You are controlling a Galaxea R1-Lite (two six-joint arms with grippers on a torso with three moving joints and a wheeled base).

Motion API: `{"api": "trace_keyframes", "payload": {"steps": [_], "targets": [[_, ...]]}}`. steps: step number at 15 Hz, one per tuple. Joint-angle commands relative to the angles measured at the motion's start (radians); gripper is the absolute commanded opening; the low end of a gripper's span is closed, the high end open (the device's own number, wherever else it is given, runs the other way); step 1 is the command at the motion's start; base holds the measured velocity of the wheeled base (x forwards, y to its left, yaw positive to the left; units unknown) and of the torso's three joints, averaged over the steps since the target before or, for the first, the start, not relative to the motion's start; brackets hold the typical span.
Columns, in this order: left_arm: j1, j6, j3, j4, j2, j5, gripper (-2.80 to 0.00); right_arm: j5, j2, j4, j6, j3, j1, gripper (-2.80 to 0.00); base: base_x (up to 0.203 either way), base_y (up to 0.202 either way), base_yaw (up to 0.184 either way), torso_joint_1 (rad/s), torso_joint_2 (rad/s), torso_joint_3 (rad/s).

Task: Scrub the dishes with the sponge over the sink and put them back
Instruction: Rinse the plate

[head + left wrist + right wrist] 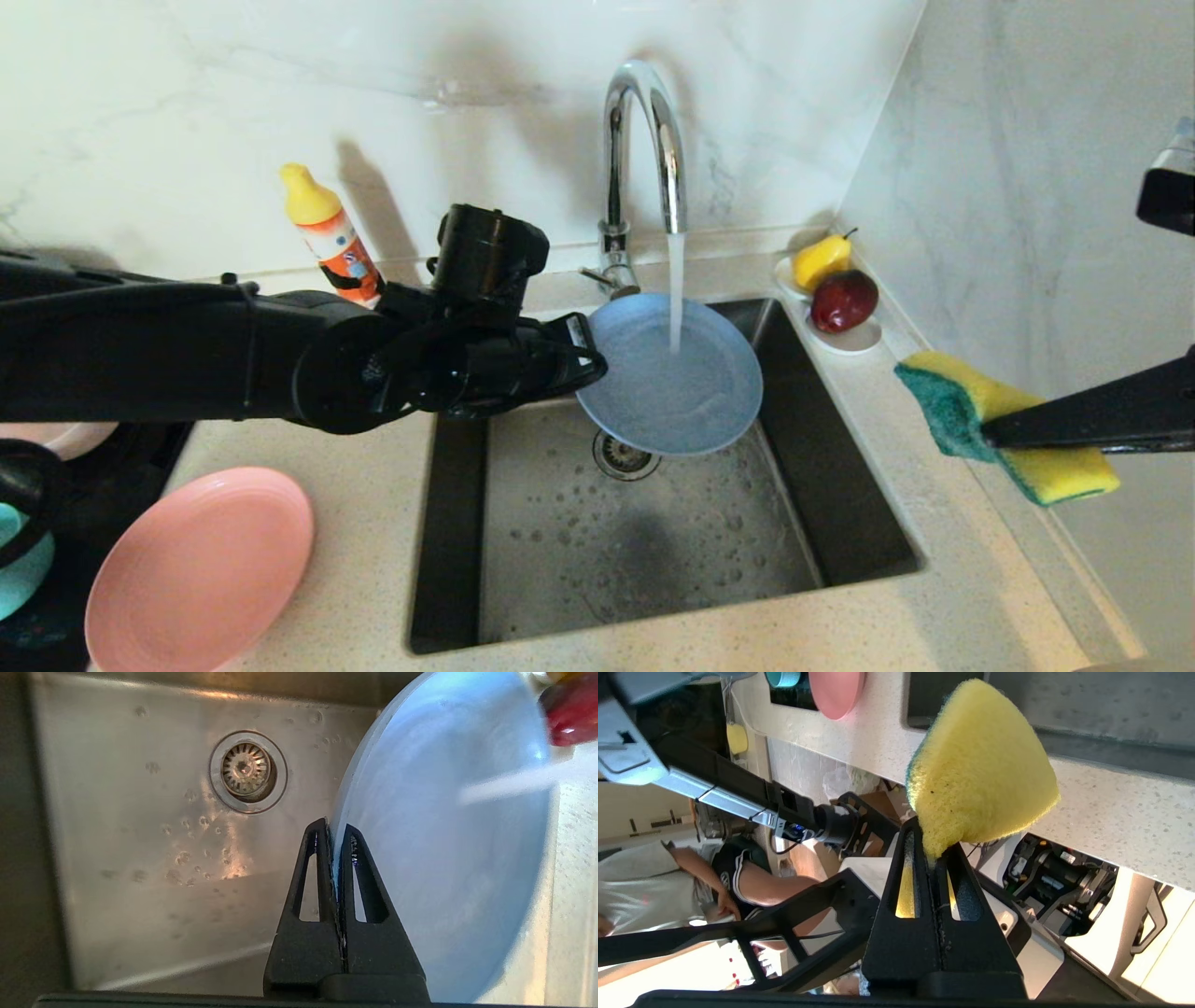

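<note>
the grey-blue plate (668,375) hangs over the sink (653,532), tilted, its face up under the running stream from the faucet (644,140), and your left gripper (586,353) has its jaws pressed together on the plate's left rim (the left wrist view shows the rim pinched thin between the fingers (322,858)). the sponge (999,425) sits well apart to the right, out over the counter past the sink's edge, clamped in your right gripper (934,851), green face toward the plate. so the coming move likely turns on bringing the sponge leftward across to the plate's wet face. your left arm reaches in level from the left; your right forearm comes in from the right edge. the pink plate (201,569) waits on the counter at lower left.
</note>
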Motion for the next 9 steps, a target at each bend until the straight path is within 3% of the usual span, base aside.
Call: {"api": "trace_keyframes", "payload": {"steps": [1,6,9], "targets": [[0.005,-0.008,-0.084,0.003,0.108,-0.004,-2.8,0.003,-0.05,-0.049,0.002,0.086,-0.008,-2.8,0.0,0.0,0.0,0.0,0.0,0.0],[-0.005,-0.028,-0.109,0.001,0.138,-0.041,-2.8,0.003,-0.057,-0.089,0.002,0.135,-0.018,-2.8,0.0,0.0,0.0,0.0,0.0,0.0],[-0.005,-0.03,-0.091,0.009,0.134,-0.028,-2.8,0.003,-0.057,-0.089,0.002,0.151,-0.024,-2.8,0.0,0.0,0.0,0.0,0.0,0.0]]}}
